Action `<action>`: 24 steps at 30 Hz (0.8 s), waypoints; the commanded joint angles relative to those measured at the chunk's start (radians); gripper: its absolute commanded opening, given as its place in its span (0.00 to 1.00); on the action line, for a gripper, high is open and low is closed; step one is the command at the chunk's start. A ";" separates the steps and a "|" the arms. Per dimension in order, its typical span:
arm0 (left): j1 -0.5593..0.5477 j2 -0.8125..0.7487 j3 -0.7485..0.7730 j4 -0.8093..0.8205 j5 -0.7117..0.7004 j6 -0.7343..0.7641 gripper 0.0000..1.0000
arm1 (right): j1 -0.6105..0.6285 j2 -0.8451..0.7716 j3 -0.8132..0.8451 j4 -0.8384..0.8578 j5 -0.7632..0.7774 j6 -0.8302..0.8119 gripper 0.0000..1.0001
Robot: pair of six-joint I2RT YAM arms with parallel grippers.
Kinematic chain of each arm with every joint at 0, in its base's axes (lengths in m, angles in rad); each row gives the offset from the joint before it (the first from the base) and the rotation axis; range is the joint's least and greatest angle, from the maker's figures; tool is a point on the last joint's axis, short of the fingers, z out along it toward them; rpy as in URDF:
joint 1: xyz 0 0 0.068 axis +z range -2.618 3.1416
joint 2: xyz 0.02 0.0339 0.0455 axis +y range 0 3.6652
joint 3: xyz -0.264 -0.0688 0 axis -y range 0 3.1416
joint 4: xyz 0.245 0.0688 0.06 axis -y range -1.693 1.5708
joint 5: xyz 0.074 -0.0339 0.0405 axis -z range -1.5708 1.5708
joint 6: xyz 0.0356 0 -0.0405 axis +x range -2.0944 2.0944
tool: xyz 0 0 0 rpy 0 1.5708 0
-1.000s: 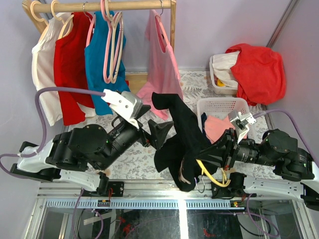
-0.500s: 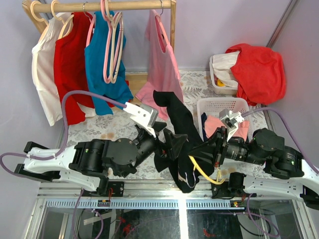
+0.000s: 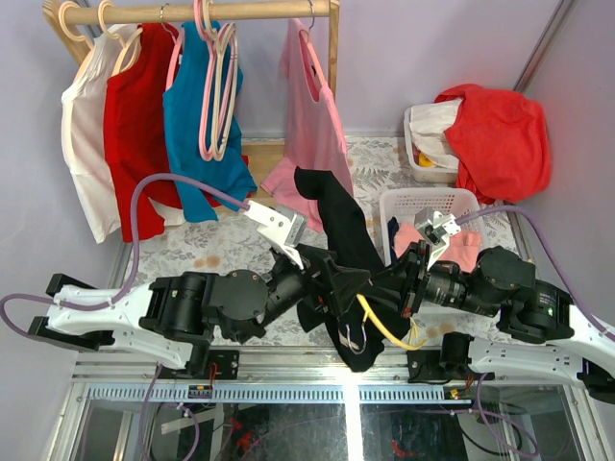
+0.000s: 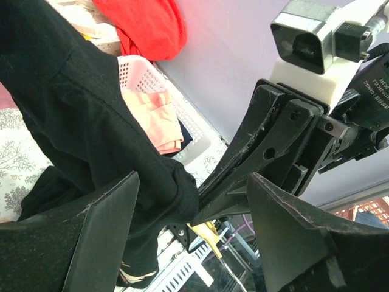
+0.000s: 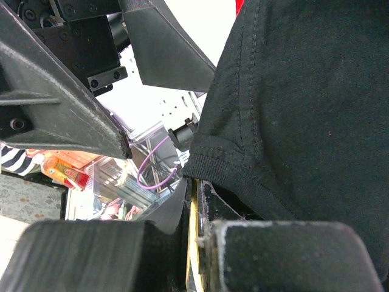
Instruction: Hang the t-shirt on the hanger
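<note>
**One t-shirt (image 3: 341, 240) aloft over the bench (image 3: 192, 252)**

The yellow hanger (image 3: 380, 322) curves out from under its hem. The right pincer (image 3: 384, 288) is clenched on the hanger; the left pincer (image 4: 191, 188) stands released, straddling a fold of cloth.

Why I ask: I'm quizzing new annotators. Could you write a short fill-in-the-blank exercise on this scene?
1. The right gripper is shut on the ____ hanger.
2. The t-shirt between the arms is ____ in colour.
3. The left gripper has its jaws ____, with t-shirt cloth between them.
4. The basket beside the right arm is ____ in colour.
Missing words: yellow; black; open; white.
</note>
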 commanded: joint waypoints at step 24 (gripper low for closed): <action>0.022 -0.013 0.066 -0.123 -0.144 -0.072 0.74 | -0.003 -0.007 0.003 0.148 -0.012 -0.039 0.00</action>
